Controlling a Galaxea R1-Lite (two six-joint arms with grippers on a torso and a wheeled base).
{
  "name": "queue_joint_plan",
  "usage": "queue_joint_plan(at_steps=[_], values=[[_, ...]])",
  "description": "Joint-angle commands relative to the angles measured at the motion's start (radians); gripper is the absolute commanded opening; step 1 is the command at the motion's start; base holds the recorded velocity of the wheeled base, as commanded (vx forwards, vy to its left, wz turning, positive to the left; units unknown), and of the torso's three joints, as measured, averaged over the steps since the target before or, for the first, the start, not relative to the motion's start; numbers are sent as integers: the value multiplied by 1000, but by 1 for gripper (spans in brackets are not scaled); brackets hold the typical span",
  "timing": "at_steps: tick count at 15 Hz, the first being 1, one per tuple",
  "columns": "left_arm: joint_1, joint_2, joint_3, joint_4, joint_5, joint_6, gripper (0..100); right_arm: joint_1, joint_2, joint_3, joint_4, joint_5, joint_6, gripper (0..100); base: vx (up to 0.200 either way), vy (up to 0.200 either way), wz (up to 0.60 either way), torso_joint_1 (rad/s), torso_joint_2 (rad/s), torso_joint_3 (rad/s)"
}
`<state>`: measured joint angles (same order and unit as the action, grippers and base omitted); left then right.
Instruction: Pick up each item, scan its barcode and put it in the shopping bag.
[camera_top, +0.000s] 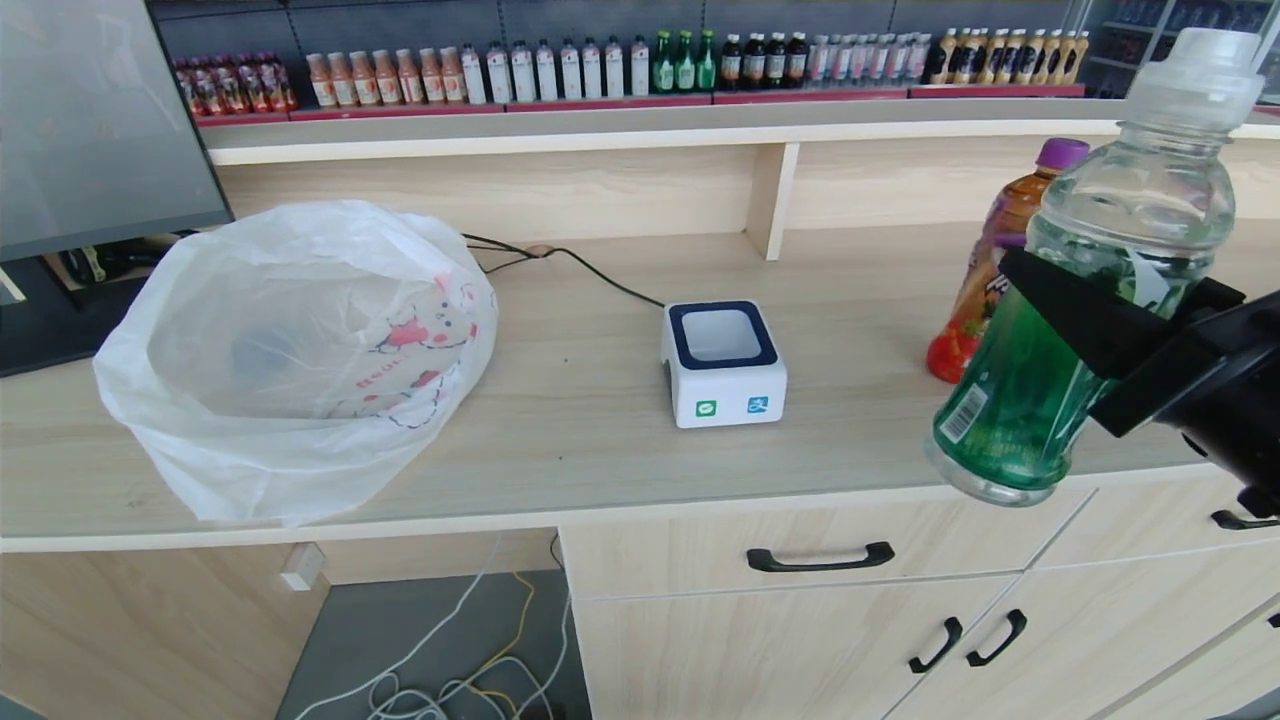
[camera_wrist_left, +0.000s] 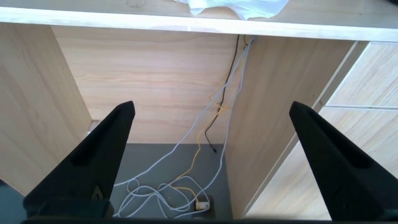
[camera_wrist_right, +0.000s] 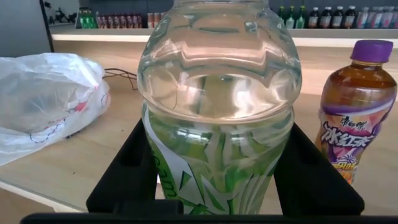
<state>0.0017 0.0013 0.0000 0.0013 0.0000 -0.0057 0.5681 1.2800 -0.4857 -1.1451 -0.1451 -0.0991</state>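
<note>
Standing near the middle of the pale wooden counter (camera_top: 560, 430), a small white cube scanner with a dark blue rim round its window (camera_top: 722, 365) sits between the bag and the bottles, and a thin black cable (camera_top: 600, 275) runs from behind it toward the back edge. A crumpled white plastic shopping bag with red and black print (camera_top: 300, 360) rests at the left end, near the front edge, its mouth open upward. A dark screen (camera_top: 100, 110) stands at the far left corner, and rows of drinks line a shelf (camera_top: 640, 65) behind the counter. Toward the right end an orange-brown drink bottle with a purple cap (camera_top: 990, 260) stands upright, partly hidden by the held bottle in front of it. The right gripper (camera_top: 1120, 300) grips a clear plastic bottle with a green label and a pale cap (camera_top: 1130, 200) round its middle, one black finger on each side. This bottle is tilted, cap up and to the right, base down by the counter's front edge, with a white barcode patch (camera_top: 965, 412) showing near the base. Its upper part is clear and rounded; green leaf shapes cover the label. The left gripper (camera_wrist_left: 214, 162) is held in front of the counter, higher than its top, its fingers spread wide and holding nothing, facing loose cables (camera_wrist_left: 186, 186) on the floor.
</note>
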Motion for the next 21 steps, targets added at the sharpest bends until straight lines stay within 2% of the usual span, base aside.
queue_joint_plan(at_steps=[1,6,13,17,19,21], values=[[0,0,0,0,0,0,100,1,1,7,2,1,9,0,0,200,0,12,7,-2],[0,0,0,0,0,-3,100,1,-11,4,-15,13,10,0,0,200,0,2,4,3],[0,0,0,0,0,4,100,9,-45,10,-18,44,-30,0,0,0,0,0,0,0],[0,0,0,0,0,4,100,-10,-39,-7,-7,223,-157,0,0,0,0,0,0,0],[-2,0,0,0,0,4,100,-17,-8,-74,18,246,-254,0,0,0,0,0,0,0],[0,0,0,0,0,4,100,-97,10,-194,84,354,-375,0,0,0,0,0,0,0]])
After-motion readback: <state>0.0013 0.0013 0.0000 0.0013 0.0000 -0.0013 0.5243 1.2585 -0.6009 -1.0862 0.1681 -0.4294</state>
